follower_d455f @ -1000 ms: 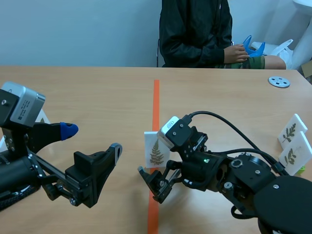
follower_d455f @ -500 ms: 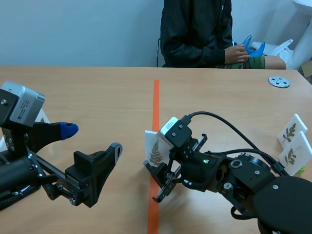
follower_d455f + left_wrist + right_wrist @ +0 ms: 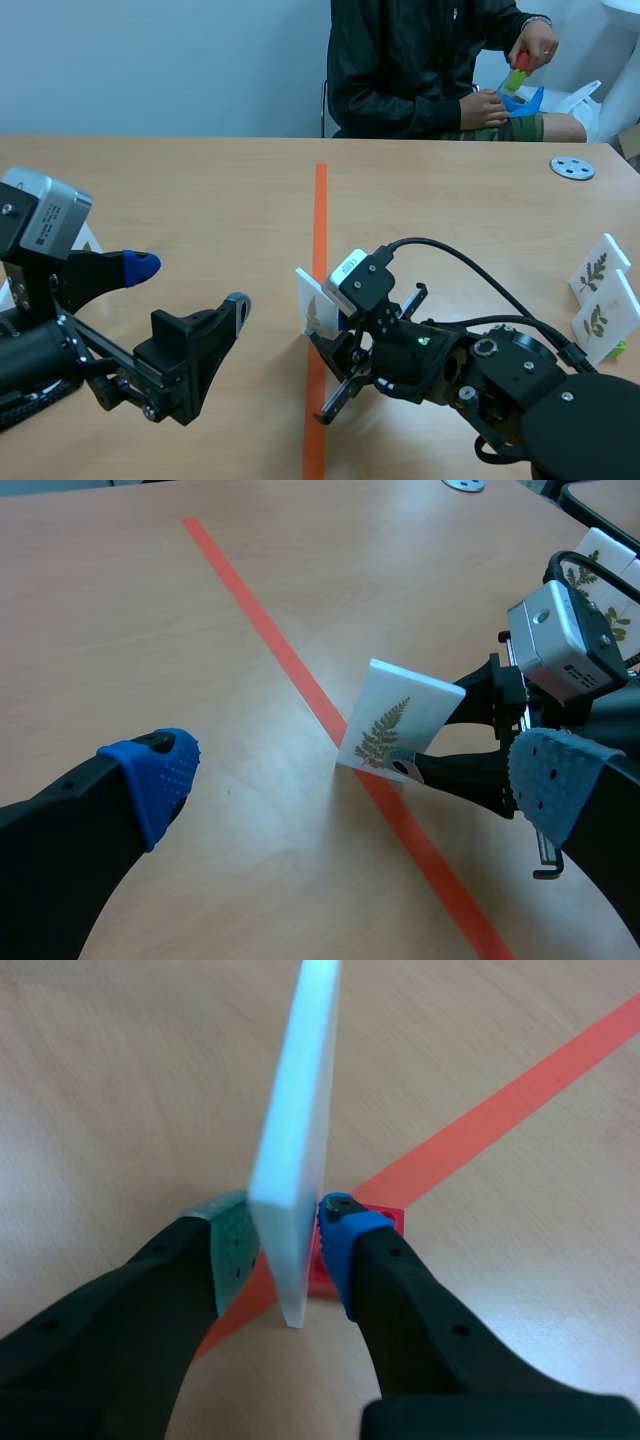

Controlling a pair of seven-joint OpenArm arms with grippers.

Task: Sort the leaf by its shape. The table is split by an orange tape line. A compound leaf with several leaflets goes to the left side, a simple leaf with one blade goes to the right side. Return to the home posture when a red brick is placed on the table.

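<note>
Pinching fern card [image 3: 400, 725] at tape line [image 3: 319, 210] on wooden bench [image 3: 200, 190]: right end effector [image 3: 290, 1245]; left end effector [image 3: 188, 285] spread; pale wall [image 3: 150, 60] behind

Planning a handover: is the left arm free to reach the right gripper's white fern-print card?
Probably yes: nothing lies between the open left gripper and the white fern-print card, though the right gripper clamps it.

— How's the light?
— Bright and even, coming from overhead. The counter [image 3: 200, 190] carries only soft, weak shadows, the darkest just under the right claw [image 3: 288, 1250].
— Any glare?
— A pale sheen on the wood ahead of the left claw [image 3: 352, 780]. The card [image 3: 300, 1110] pinched in the right claw looks shaded.
</note>
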